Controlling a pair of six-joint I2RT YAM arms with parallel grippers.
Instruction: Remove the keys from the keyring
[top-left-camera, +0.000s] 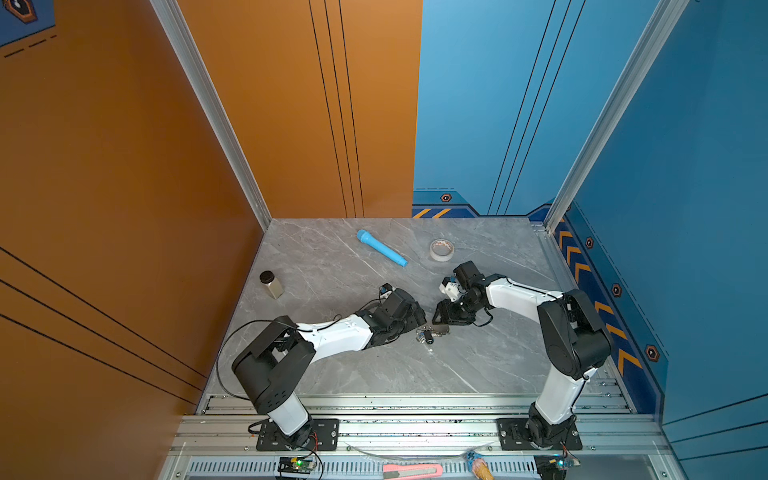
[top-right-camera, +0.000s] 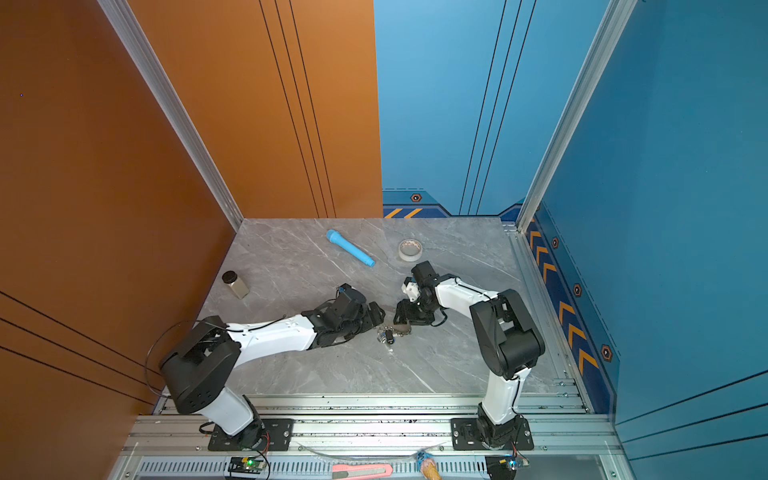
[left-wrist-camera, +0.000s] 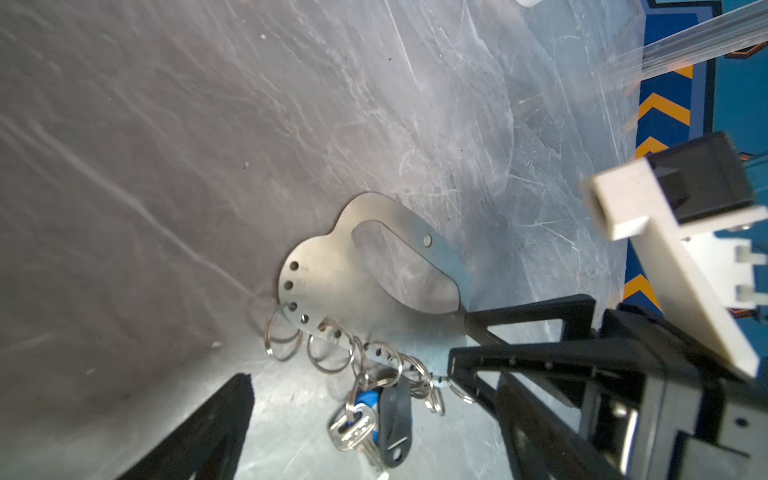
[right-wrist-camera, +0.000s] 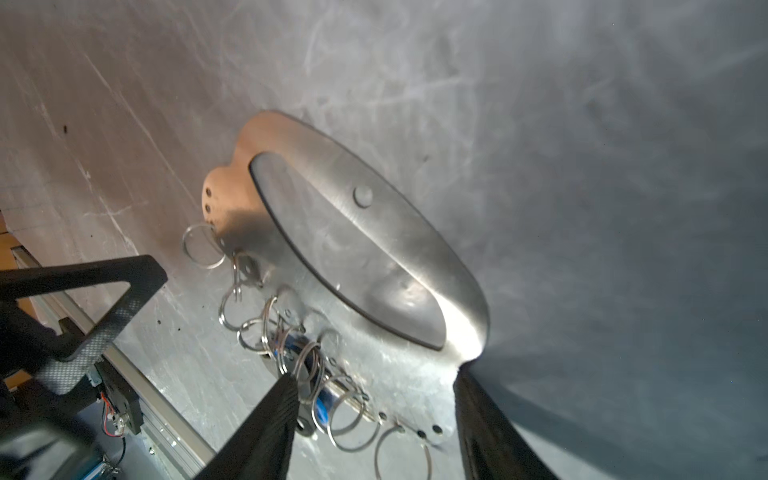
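Both top views: the keyring (top-left-camera: 441, 330) lies flat on the table (top-left-camera: 374, 370), the keys (top-left-camera: 426, 337) trailing frontward, between left gripper (top-left-camera: 417, 323) and right gripper (top-left-camera: 441, 319); orange and blue walls enclose the grey marbled top. Left wrist view: left gripper's jaws wide apart, empty, one finger (left-wrist-camera: 216, 432) beside the rings (left-wrist-camera: 328, 353). Right wrist view: right gripper's jaws half-spread astride the keyring's ringed end; a pinch cannot be confirmed. Judged stiff, thin, light, slippery on this smooth top: hold its edges, pull keys by their heads
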